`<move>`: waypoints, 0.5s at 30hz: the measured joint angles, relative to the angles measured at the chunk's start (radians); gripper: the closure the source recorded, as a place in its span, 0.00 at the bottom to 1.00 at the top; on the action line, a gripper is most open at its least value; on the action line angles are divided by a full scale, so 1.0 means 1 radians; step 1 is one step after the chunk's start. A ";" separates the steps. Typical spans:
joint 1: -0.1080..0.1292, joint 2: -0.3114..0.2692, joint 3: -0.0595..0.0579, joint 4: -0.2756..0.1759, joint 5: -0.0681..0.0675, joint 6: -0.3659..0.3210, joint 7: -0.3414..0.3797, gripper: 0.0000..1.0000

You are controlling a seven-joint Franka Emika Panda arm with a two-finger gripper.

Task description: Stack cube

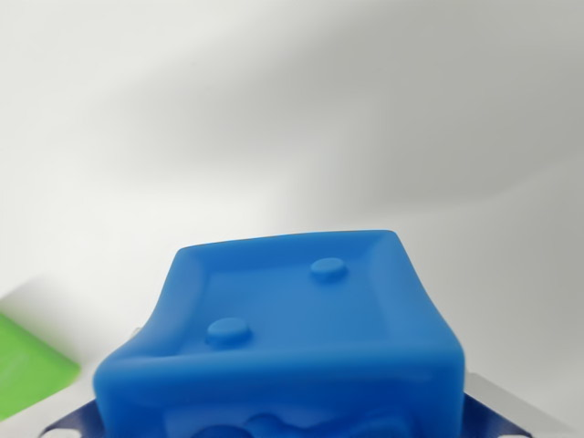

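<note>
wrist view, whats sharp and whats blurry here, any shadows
In the wrist view the blue cube fills the foreground and is fairly sharp; the green block at the wrist view's left edge is soft; broad, diffuse grey shadows fall across the white surface, with no hard glare.

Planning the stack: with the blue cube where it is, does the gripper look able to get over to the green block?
Probably yes. The blue cube sits between the jaws, and the white surface toward the green block, at the wrist view's left edge, shows nothing in the way.

a plain white surface [292,109] fills the upper frame. soft grey shadows cross it from upper left to right. the light is diffuse.
</note>
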 joint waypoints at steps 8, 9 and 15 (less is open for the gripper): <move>0.009 -0.011 0.010 -0.005 -0.007 -0.007 -0.034 1.00; 0.011 -0.012 0.011 -0.005 -0.008 -0.008 -0.039 1.00; 0.019 -0.020 0.018 -0.008 -0.012 -0.014 -0.066 1.00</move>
